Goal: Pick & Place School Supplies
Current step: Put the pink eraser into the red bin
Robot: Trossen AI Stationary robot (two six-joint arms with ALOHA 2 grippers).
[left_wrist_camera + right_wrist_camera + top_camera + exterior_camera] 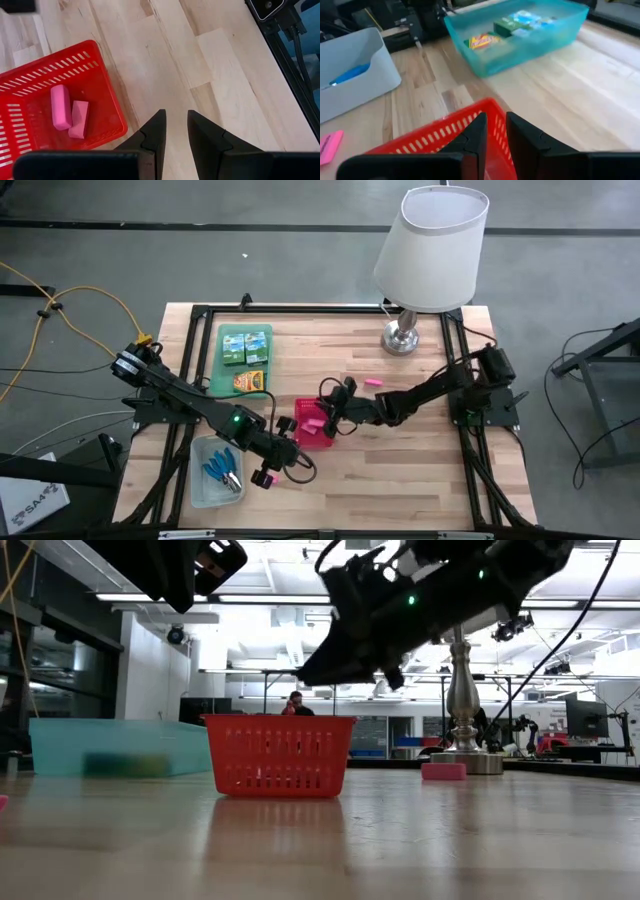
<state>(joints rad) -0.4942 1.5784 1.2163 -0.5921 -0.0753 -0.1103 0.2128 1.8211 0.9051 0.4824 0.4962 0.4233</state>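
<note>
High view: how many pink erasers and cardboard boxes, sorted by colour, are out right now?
Pink erasers: 4 (2 in the red basket, 2 on the table)
Green boxes: 2
Yellow box: 1
Total: 7

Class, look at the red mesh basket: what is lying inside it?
Two pink eraser-like blocks lie side by side on the red mesh basket's floor. The right gripper above covers part of the inside.

The light wood surface point(420, 470) carries a red basket point(312, 425), green tray point(245, 358), clear bin point(217, 472), lamp point(403, 338), and a loose pink eraser point(373, 382).
</note>
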